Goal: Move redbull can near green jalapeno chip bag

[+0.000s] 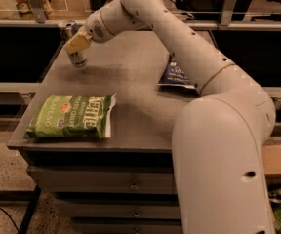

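Note:
The redbull can is a slim silver and blue can at the table's far left. It is tilted, with its silver top pointing back and left. My gripper is shut on the can's middle, with a tan finger across its front. The green jalapeno chip bag lies flat at the table's front left, well in front of the can and apart from it. My white arm reaches in from the right foreground and arches over the table.
A dark blue chip bag lies at the right middle of the grey table, partly behind my arm. A shelf rail with posts runs behind the table. Drawers sit below the table's front edge.

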`<state>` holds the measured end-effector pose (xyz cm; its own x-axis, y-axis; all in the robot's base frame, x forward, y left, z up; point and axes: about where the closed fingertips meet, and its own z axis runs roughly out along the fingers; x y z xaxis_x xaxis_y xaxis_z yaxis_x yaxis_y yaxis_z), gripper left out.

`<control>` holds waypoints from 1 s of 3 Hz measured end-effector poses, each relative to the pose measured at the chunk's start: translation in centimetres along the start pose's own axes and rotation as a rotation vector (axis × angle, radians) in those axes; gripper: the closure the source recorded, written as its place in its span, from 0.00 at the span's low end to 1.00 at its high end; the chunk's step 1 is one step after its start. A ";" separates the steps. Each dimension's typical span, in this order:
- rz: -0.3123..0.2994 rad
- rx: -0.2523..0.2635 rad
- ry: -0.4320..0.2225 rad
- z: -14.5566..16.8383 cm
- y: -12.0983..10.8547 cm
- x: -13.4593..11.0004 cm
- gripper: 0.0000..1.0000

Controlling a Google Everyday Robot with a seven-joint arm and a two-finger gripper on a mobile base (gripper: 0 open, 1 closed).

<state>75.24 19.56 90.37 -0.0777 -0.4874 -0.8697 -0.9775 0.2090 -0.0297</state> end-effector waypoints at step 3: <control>-0.006 -0.097 -0.041 -2.2 7.8 2.6 1.00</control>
<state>66.95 18.10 88.97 -0.0653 -0.4527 -0.8893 -0.9925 0.1217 0.0110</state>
